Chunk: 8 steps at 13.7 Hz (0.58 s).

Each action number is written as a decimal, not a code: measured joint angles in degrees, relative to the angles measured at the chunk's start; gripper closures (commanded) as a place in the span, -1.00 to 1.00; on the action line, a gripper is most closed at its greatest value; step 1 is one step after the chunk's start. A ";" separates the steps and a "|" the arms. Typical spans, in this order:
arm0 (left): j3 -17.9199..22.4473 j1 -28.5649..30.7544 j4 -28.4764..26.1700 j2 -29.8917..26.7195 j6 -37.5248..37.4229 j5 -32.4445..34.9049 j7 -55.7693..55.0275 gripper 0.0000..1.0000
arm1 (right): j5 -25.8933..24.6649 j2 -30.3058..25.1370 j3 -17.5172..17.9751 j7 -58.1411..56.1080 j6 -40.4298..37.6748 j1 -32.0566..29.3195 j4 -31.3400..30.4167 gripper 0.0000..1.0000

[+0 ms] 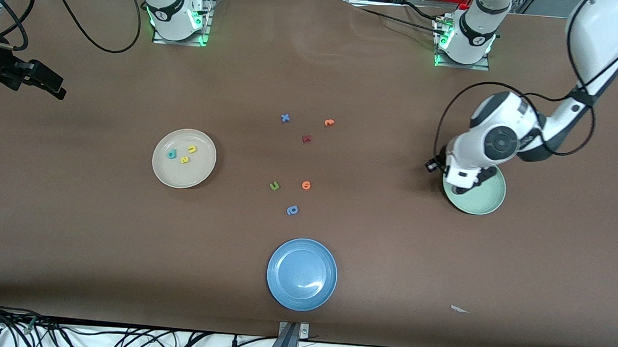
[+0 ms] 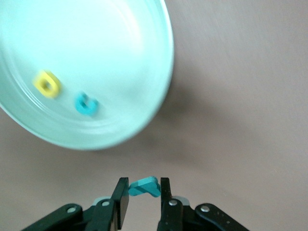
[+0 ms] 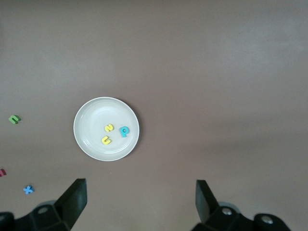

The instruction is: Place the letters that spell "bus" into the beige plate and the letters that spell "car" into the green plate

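Your left gripper (image 2: 140, 198) held the teal r (image 2: 144, 186) over the table just outside the green plate (image 1: 492, 203).

You had the jaws closed on the teal r, its long axis lying roughly level between the fingers (image 2: 121, 195), one end tipped slightly upward. In the left wrist view, the plate already held the yellow a (image 2: 47, 84) and the teal c (image 2: 86, 104), side by side and apart, the c's gap facing about 1 o'clock. Your right gripper (image 3: 139, 197) waited in the air with its jaws wide open and empty, looking down on the beige plate (image 1: 204, 175). That plate carried the teal b (image 1: 171, 154), yellow u (image 1: 192, 148) and yellow s (image 1: 184, 159), clustered near its centre. From the blue plate (image 1: 280, 290), stray letters lay on the tabletop (image 1: 389, 264) at about 12 o'clock.
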 measured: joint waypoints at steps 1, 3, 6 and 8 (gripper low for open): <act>0.02 1.25 1.64 0.00 -1.83 0.00 2.76 0.37 | 0.00 0.00 0.00 0.00 0.00 0.00 0.00 -1.00; 0.17 3.40 4.76 0.00 -4.40 0.00 8.25 0.18 | 0.00 0.00 0.00 0.00 -0.01 0.01 0.00 -1.00; 2.46 4.76 7.64 0.32 -4.87 0.02 14.28 -0.74 | 0.00 0.00 0.00 0.00 -0.01 0.01 -0.01 -1.00; 3.82 4.76 9.06 1.25 -4.87 1.88 16.47 -0.98 | 0.00 0.00 0.00 0.00 -0.02 0.01 -0.01 -1.00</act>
